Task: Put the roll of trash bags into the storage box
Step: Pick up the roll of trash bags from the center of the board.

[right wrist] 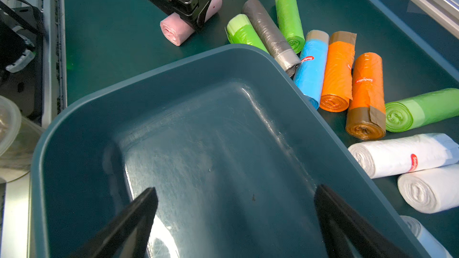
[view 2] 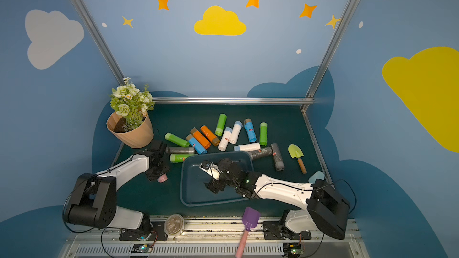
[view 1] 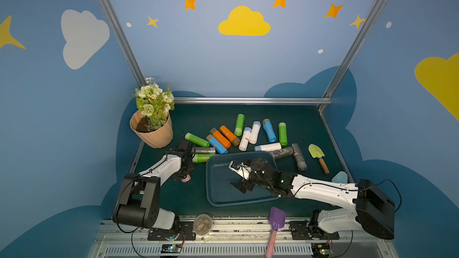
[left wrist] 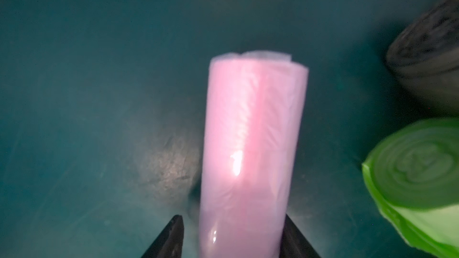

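We see both top views softly, evenly lit and sharp at centre, the blue walls (view 1: pixel 49 125) stretched by a wide lens. The left wrist view is dim and blurred: the pink roll of trash bags (left wrist: pixel 250 132) bears a white glare spot, and the green roll (left wrist: pixel 419 170) is out of focus. The right wrist view is brighter, with glare streaking the storage box (right wrist: pixel 211 132) floor.

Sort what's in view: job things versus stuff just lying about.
Job: pink roll, left gripper straddling it, storage box, other rolls.
Lying about: flower pot, trowel, purple scoop, tub.
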`<state>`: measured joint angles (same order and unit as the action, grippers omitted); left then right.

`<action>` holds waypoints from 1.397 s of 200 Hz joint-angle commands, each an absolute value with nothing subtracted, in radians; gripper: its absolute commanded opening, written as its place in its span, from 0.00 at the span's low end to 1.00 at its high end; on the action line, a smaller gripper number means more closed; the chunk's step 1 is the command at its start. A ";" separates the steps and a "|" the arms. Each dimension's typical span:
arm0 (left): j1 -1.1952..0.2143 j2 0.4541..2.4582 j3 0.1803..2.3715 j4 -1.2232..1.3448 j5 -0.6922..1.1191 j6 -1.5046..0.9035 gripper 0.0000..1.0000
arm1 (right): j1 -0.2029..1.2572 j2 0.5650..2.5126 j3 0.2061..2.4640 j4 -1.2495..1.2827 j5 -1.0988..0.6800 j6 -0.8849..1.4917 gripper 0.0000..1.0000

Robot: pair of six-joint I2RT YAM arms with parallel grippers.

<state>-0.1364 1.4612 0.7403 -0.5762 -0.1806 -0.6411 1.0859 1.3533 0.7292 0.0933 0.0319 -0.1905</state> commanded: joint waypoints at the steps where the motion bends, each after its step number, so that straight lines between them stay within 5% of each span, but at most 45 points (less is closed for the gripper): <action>1: -0.132 1.476 0.759 -0.571 -0.180 -0.627 0.53 | 1.081 1.363 0.764 0.085 0.021 -0.177 0.97; 73: -0.140 1.331 0.727 -0.632 -0.172 -0.624 0.30 | 1.067 1.366 0.772 0.076 0.009 -0.158 0.97; 179: -0.431 1.017 0.849 -0.801 -0.062 -0.744 0.29 | 1.004 1.165 0.763 -0.146 0.115 0.019 0.97; 245: -0.701 1.188 0.923 -0.710 -0.091 -0.867 0.29 | 0.936 0.971 0.571 -0.072 0.108 0.077 0.97; 279: -0.767 1.277 0.937 -0.734 -0.152 -0.880 0.29 | 0.916 0.951 0.546 -0.029 -0.032 0.084 0.97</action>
<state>-0.7433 1.2350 0.9100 -0.7238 -0.0856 -0.8463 0.9226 0.9691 0.5495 -0.0784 0.0731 0.0643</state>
